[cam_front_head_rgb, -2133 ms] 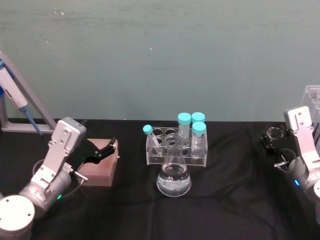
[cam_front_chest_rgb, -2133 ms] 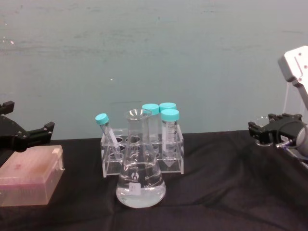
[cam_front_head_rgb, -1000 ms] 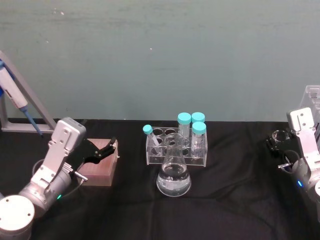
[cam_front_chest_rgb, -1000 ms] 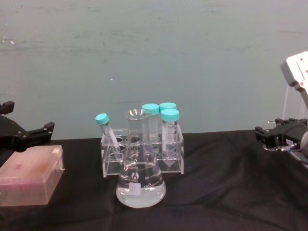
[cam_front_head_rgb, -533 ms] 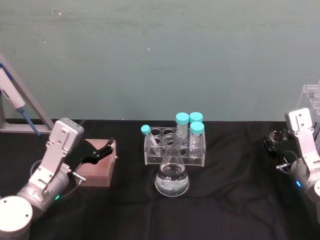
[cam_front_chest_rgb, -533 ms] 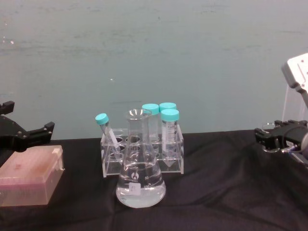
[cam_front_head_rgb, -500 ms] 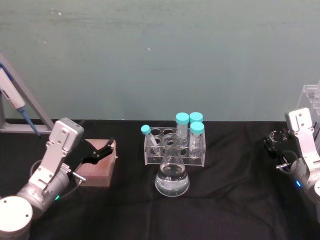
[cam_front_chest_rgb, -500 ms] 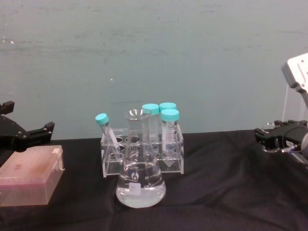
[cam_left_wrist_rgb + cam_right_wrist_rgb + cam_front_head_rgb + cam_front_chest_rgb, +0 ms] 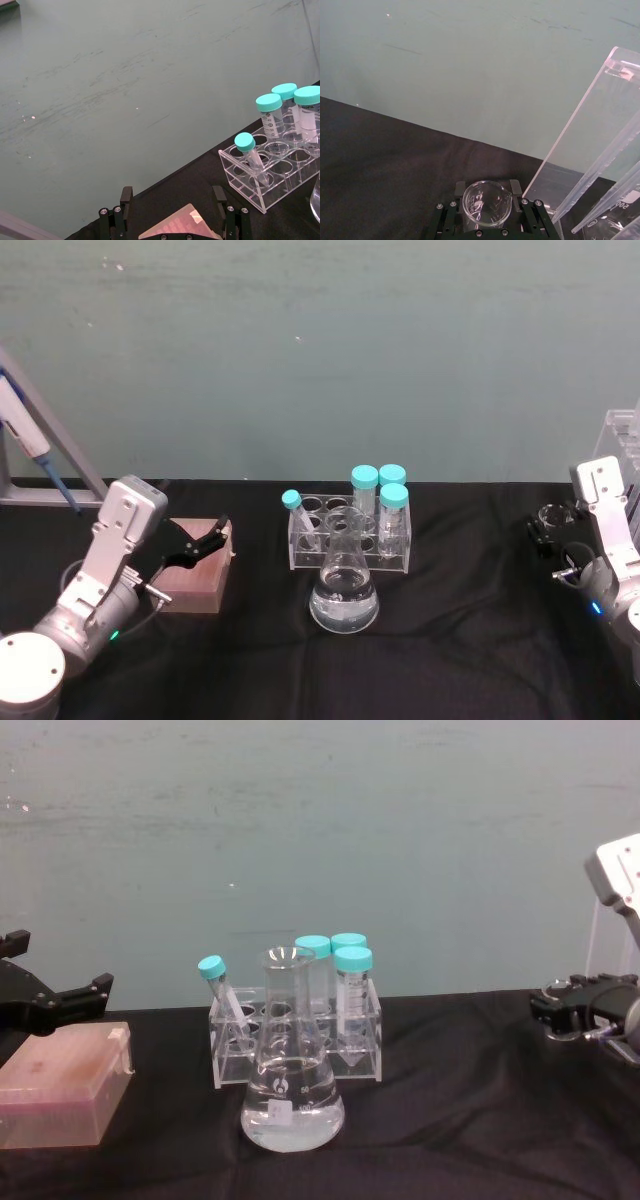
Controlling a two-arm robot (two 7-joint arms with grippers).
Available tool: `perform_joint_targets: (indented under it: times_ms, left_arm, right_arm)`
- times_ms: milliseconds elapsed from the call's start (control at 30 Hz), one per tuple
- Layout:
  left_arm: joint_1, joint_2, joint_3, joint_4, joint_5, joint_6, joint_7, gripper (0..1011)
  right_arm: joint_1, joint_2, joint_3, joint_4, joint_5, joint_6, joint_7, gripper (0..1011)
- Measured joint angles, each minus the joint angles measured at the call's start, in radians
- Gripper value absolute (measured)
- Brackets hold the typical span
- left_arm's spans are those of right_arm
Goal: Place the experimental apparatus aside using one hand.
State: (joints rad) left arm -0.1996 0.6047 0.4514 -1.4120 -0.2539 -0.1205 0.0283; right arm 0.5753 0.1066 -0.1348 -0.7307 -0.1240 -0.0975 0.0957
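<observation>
Nearest us, the flask (image 9: 292,1092) stands upright at the centre of the table (image 9: 470,650), with clear liquid in its bottom. Just behind it is the rack (image 9: 228,1065) with 4 teal-capped tubes (image 9: 352,995), 1 tilted and 3 upright. The left gripper (image 9: 220,536) hovers over the pink box (image 9: 200,585) on the left, fingers spread wide, holding nothing. The right gripper (image 9: 487,189) is at the table's right side, well apart from the flask. Its fingers press both sides of the small beaker (image 9: 486,204), which is upright between them. We cannot tell if the beaker touches the cloth. Farthest back on the right, the clear stand (image 9: 590,150) rises just beyond the beaker.
</observation>
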Motion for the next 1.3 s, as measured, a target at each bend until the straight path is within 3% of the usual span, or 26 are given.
perform_joint_targets:
  times_ms: [467,1300]
  left_arm:
    - [0.0,0.0,0.0,0.0,0.0,0.0,0.0,1000]
    - [0.0,0.0,0.0,0.0,0.0,0.0,0.0,1000]
  right_arm:
    - [0.017,-0.002,-0.003,0.033,-0.001,0.004,0.004,531]
    - [0.014,-0.002,-0.003,0.028,0.0,0.004,0.005,531]
